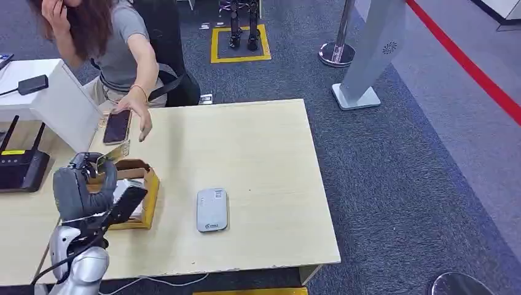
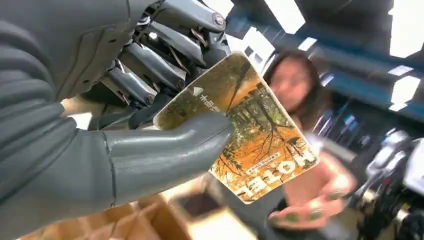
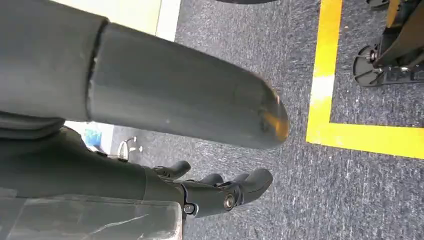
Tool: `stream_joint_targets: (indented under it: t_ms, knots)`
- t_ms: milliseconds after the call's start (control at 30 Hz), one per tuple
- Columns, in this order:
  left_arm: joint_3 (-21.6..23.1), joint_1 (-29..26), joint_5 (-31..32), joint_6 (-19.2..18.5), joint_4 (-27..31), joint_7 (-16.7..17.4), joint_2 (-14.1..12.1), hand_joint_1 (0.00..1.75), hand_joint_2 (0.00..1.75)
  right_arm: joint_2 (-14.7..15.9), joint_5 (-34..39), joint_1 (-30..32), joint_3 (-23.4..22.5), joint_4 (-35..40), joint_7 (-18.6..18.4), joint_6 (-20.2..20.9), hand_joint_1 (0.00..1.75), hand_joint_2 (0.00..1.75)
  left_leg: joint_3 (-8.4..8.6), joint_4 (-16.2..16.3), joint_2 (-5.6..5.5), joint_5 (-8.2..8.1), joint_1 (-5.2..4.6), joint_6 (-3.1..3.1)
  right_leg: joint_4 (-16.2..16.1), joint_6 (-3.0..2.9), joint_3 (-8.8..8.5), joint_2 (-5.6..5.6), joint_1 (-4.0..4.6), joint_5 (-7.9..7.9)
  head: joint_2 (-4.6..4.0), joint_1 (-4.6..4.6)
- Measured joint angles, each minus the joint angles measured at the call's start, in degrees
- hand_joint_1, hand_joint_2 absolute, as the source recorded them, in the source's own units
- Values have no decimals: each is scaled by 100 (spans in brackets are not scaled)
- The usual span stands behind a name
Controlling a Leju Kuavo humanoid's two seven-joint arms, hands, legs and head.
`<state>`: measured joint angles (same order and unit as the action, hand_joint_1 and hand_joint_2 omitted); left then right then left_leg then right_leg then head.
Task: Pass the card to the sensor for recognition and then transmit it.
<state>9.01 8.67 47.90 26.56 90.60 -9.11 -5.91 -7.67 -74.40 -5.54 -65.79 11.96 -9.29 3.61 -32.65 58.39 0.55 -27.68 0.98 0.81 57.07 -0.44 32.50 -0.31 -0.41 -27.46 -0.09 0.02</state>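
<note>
Left hand (image 2: 125, 125) pinches the card (image 2: 250, 135) above the box (image 1: 144, 190).

Card (image 2: 250, 145): "HOTEL" in large white letters, shown inverted.

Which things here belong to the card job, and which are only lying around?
For the job:
card, held by the left hand
grey sensor on the table
cardboard box under the hand, perhaps the card box

Lying about:
phone near a person's hand
black router
right hand, hanging over the floor
</note>
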Motion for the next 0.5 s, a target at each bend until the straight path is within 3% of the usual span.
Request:
stream_joint_targets:
  t_ms: [67,100,233,500]
  knots:
    - [-894,78,-1568,-860,-81,-109,125,175,175,0,2,-1,0,-2,2,-2,0,0,1,0,5,0,3,1,2,-1,1,6,2,0,0,2]
    - [-1200,167,-1877,-1015,-236,-190,127,175,175,0,0,-1,0,-2,0,-2,0,0,1,0,4,0,3,1,2,-1,2,5,3,0,0,0]
    - [-1861,451,-1905,-1221,-715,-256,71,175,175,0,-2,-8,0,-2,-15,0,0,0,0,0,2,1,3,1,2,-1,1,4,3,0,0,0]
    - [-2300,684,-1883,-1269,-1158,-286,29,175,175,-7,-2,-9,0,-4,-33,9,0,0,-2,0,1,0,0,1,1,0,1,3,1,0,0,0]
